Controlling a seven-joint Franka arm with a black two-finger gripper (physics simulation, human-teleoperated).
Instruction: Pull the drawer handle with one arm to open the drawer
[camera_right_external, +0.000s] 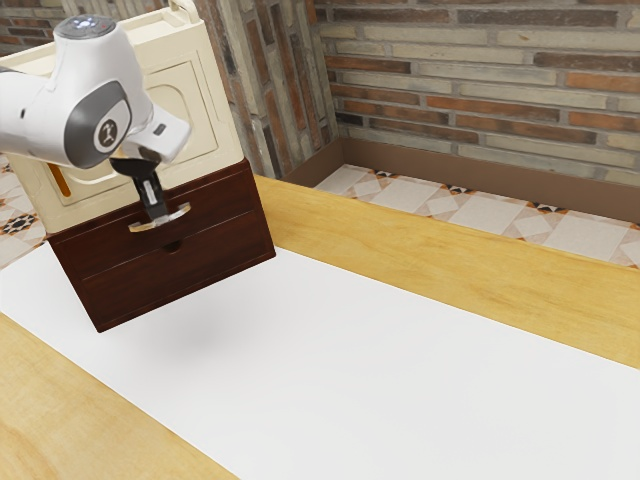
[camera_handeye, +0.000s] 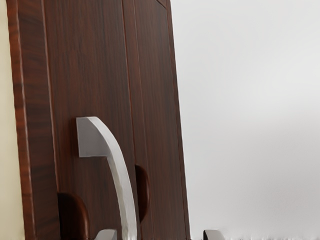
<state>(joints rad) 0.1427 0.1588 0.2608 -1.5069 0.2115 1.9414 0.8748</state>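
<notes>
The black gripper (camera_right_external: 157, 217) reaches down in front of the dark wooden drawer unit (camera_right_external: 190, 260), at the middle of its curved metal handle (camera_right_external: 177, 216). In the wrist view the gripper (camera_handeye: 160, 235) is open, its two fingertips wide apart. The silver handle (camera_handeye: 120, 175) runs down between them, nearer to one fingertip and with a gap to the other. Its visible end joins the upper drawer's front (camera_handeye: 90, 75). The drawer fronts lie flush with the unit, with no drawer standing out.
A cream cabinet (camera_right_external: 205, 100) stands behind and above the drawer unit. A white sheet (camera_right_external: 330, 370) covers the middle of the wooden table (camera_right_external: 430, 260) and runs under and in front of the unit. Brick walls (camera_right_external: 480, 90) rise beyond the table.
</notes>
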